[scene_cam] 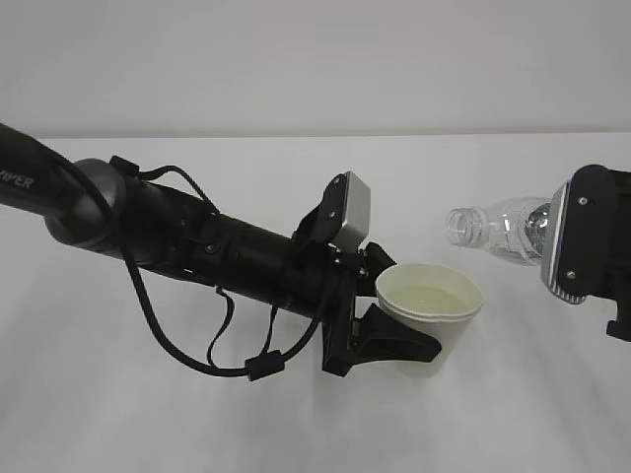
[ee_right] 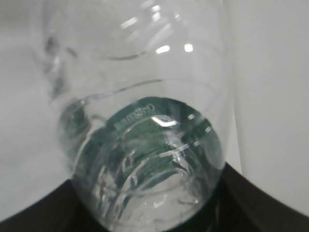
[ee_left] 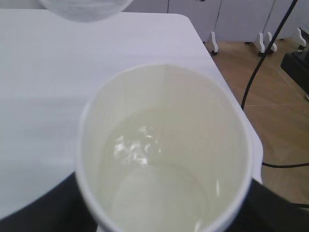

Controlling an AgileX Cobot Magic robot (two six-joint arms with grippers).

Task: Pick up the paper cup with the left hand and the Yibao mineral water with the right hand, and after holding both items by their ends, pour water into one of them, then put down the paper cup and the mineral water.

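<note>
The white paper cup (scene_cam: 431,313) is held upright above the table in my left gripper (scene_cam: 422,333), which is shut on its lower body with one black finger (scene_cam: 398,345) across its front. Water lies in the bottom of the cup (ee_left: 164,145); dark fingers (ee_left: 34,208) flank it. The Yibao mineral water (scene_cam: 501,232) is tipped almost level, with its open mouth pointing left, a little above and to the right of the cup rim. My right gripper (scene_cam: 552,238) is shut on its base end. The green label (ee_right: 145,140) shows through the clear bottle.
A white table (scene_cam: 296,424) lies under both arms. In the left wrist view its right edge (ee_left: 212,53) gives way to a wooden floor (ee_left: 275,121) with black cables and white furniture feet. The bottle's mouth (ee_left: 84,7) shows at the top of that view.
</note>
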